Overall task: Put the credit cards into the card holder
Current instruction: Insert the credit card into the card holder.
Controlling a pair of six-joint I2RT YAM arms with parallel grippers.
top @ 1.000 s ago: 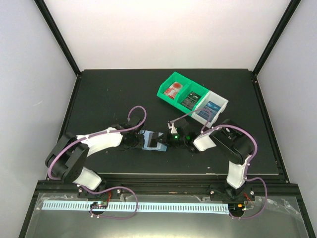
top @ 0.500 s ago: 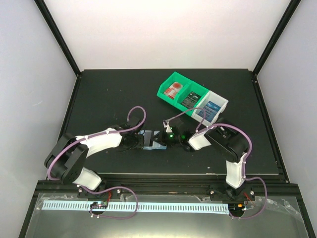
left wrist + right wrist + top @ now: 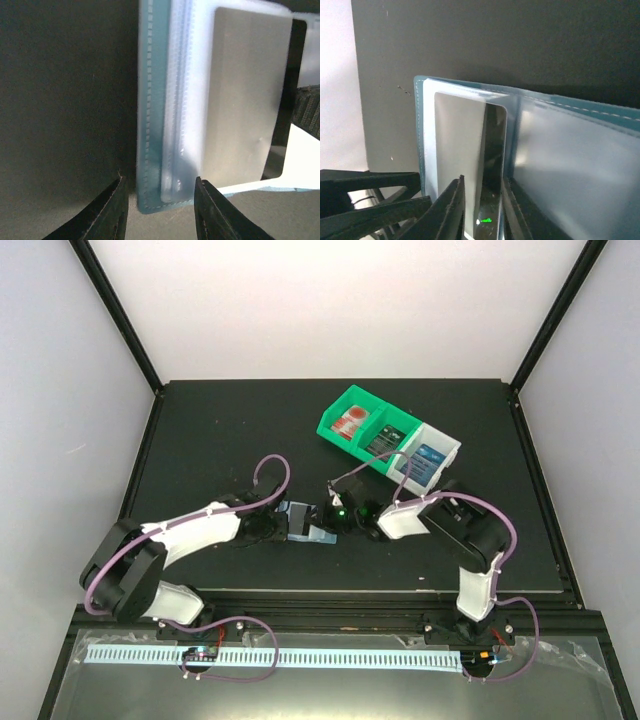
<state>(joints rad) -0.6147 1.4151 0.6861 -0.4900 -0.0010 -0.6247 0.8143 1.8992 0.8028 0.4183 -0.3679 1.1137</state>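
Card holder (image 3: pixel 306 525), opened, credit card (image 3: pixel 245 100) lodged inside. The left gripper (image 3: pixel 159 180) is spread astride its edge, the right gripper (image 3: pixel 483 179) over the card.

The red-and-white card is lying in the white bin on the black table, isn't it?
Not quite. The red-and-white card is lying in the green bin, not the white bin; the white one holds a blue card. The top external view shows it.

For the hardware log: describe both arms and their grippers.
The left arm and right arm have white shells, black joints and looping purple cables. The left gripper and right gripper are black with tapered fingers; a green light glows by the right one.
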